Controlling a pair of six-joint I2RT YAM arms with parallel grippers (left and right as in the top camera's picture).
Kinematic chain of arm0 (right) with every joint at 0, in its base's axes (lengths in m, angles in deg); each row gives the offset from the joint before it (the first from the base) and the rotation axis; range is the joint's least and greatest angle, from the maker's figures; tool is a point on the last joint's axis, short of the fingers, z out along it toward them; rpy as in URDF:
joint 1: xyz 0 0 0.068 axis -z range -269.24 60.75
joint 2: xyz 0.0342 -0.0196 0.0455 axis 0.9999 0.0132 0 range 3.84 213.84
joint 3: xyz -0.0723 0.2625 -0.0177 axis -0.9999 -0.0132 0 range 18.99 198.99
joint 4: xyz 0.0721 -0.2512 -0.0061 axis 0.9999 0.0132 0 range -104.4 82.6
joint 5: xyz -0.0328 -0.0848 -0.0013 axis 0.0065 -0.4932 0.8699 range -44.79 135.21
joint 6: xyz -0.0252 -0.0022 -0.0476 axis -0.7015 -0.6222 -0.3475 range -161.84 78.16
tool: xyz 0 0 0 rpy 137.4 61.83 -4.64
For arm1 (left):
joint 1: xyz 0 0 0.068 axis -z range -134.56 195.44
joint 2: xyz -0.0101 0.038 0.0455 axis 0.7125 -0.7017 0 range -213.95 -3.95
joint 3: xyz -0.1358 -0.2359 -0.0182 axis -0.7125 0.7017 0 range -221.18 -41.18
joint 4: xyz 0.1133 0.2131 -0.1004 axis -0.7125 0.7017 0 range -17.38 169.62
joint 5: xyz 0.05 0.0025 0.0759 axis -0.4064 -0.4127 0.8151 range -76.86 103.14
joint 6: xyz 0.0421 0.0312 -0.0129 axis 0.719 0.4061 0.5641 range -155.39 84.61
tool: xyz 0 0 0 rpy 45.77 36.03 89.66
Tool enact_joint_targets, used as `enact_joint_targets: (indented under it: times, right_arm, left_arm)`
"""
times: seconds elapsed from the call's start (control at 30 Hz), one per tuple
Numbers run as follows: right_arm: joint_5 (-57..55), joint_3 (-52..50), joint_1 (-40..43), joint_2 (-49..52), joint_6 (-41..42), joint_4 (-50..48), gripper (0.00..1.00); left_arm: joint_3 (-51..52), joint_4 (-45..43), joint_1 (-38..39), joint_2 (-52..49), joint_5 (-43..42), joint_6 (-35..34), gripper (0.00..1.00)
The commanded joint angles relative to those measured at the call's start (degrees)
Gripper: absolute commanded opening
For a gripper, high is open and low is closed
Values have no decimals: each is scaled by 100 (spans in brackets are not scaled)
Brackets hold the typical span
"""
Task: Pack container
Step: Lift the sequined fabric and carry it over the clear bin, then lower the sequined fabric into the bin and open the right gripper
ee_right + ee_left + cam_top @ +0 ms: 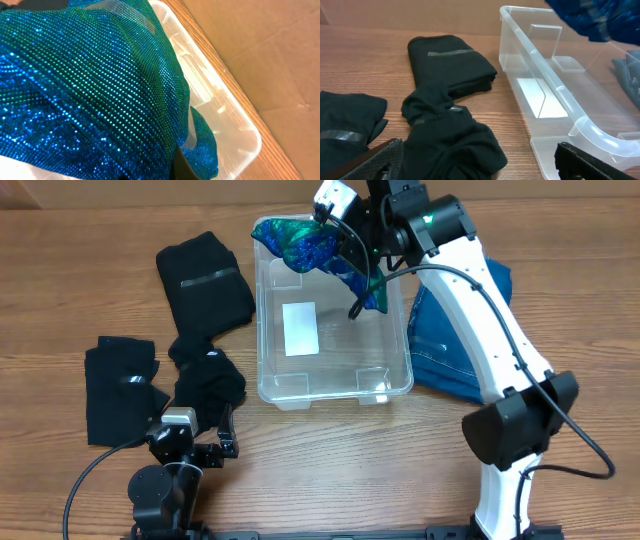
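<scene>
Sequined blue-green cloth (90, 85) is filling rt wrist view, hanging over container (335, 370) (far end) from clamped rt gripper (355, 255), fingers mostly hidden; left gripper (214, 435) is sitting wide.

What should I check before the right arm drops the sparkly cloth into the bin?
1. Grip on cloth: ok; it hangs from the right gripper.
2. Cloth fully over the container: ok; it hangs in the air above the container.
3. Container floor free: ok; only the label shows.
4. Left gripper out of the way: ok; it is open, near the black clothes, apart from the container.
5. Right arm's cable clear of the cloth: cannot tell.
</scene>
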Motion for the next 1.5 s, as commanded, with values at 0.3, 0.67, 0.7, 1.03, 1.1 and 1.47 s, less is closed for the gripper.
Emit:
enact_joint_targets:
  times: [0.3, 0.67, 0.7, 1.03, 1.1, 1.47]
  right_arm:
    - [105, 136, -26, 802, -686, -391, 4]
    - [-555, 136, -26, 1150, -911, -765, 20]
    - [-553, 136, -26, 1150, -911, -669, 32]
    - [-509, 160, -46, 1126, -391, 560, 90]
    - [-509, 160, -59, 1080, -125, 833, 91]
    - [289, 144, -59, 1001, 3082, 667, 29]
  left_arm:
    - [50, -33, -35, 33, 61, -50, 100]
    - [50, -33, -35, 33, 61, -50, 100]
    - [50, -33, -35, 33, 61, -50, 100]
    - [50, -33, -35, 33, 61, -50, 100]
    - [50, -33, -35, 33, 61, -50, 100]
    - [50, -33, -35, 33, 61, -50, 100]
